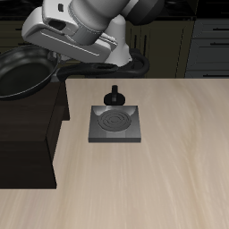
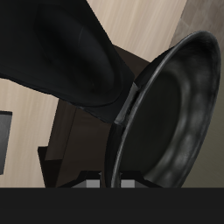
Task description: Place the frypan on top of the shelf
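while the round glossy black frypan [image 1: 22, 73] hangs over the dark brown boxy wooden shelf [image 1: 31, 134], the gripper [image 1: 55, 61] appears clamped on its rim. lower it level until the base seats fully on the flat top, then release.

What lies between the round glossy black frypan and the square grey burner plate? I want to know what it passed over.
In the exterior view, the dark brown shelf's edge, then bare light wood table, separate frypan from burner plate.
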Robot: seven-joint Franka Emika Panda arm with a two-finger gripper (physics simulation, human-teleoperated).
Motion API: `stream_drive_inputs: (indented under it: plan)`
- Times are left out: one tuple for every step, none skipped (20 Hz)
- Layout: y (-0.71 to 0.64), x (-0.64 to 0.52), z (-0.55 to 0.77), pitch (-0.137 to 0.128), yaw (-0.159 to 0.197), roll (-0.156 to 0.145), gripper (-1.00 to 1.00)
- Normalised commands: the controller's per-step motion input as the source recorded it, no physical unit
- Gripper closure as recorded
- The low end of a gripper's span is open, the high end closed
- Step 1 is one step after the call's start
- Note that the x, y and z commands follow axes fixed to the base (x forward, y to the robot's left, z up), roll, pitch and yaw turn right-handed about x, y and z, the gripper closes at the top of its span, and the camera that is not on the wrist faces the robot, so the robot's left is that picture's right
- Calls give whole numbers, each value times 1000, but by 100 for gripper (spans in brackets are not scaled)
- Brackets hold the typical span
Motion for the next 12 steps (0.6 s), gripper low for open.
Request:
stream_drive_inputs:
  plan:
    - [-163,10,-52,15,-23,-25,100]
    - [-203,15,-52,3,-13,-37,100]
    - [-195,39,-111,25,-33,-28,100]
    - [40,45,11,0,0,0,100]
    - [-192,53,-149,26,-14,-50,100]
    - [-128,52,-245,52,-49,-8,100]
    - [-95,86,-356,37,53,-41,100]
    - [-23,93,-211,37,9,-12,100]
    - [11,106,-426,63,3,16,100]
    - [50,78,-244,37,16,5,100]
    - [41,110,-304,46,23,-10,100]
    - [32,85,-338,75,0,-6,100]
